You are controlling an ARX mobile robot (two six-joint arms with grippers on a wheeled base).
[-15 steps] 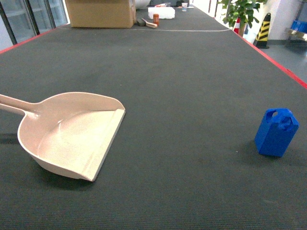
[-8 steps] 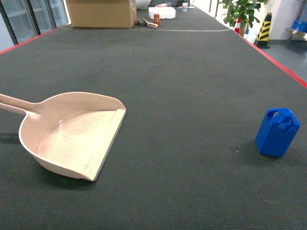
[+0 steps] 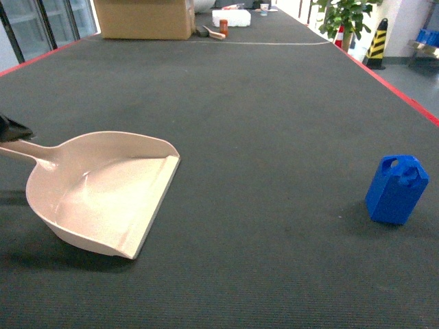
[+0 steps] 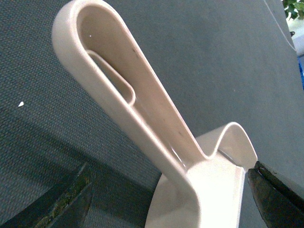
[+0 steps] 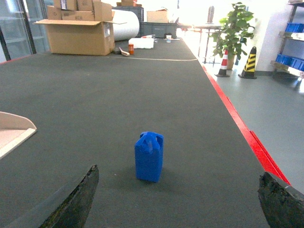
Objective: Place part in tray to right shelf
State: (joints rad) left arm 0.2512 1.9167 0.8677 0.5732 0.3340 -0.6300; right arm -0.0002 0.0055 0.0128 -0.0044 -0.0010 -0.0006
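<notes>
While one tray lies flat, one part stands apart.

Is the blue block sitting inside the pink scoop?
No, the blue block stands on the dark mat, far to the right of the empty scoop.

One blue part stands on the dark mat. One beige tray lies on it too. At the far end there are several cardboard boxes, one white block and one small orange container. Beyond the mat's red edge are one potted plant, one red-and-white cone and one yellow-and-black striped cone.
</notes>
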